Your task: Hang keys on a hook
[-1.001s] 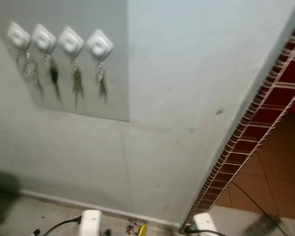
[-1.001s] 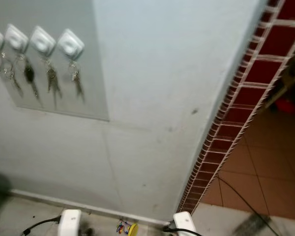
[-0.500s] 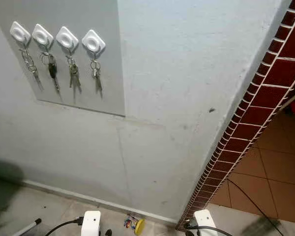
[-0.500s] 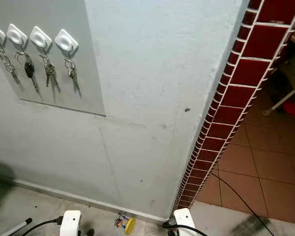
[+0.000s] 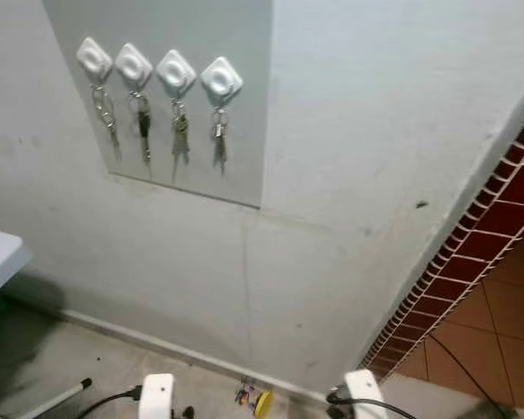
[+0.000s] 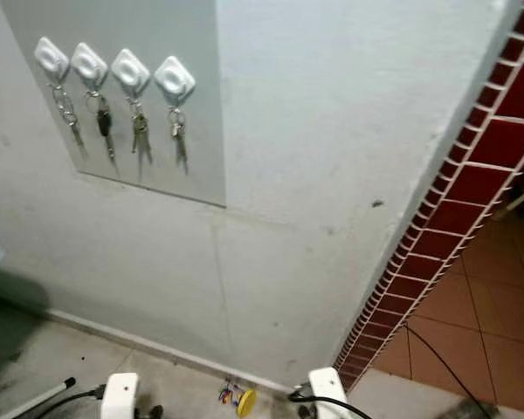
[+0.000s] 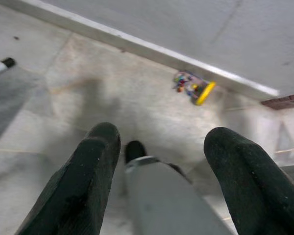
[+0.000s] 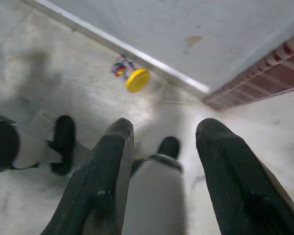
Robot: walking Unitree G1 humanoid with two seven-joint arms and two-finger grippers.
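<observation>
Left eye view: four hooks each hold keys | both grippers hang wide, empty | bottom cuts arms off

4 keys on hooks, wall panel (upper left), toy below

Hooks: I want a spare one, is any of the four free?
No, each of the four hooks has keys hanging from it.
</observation>
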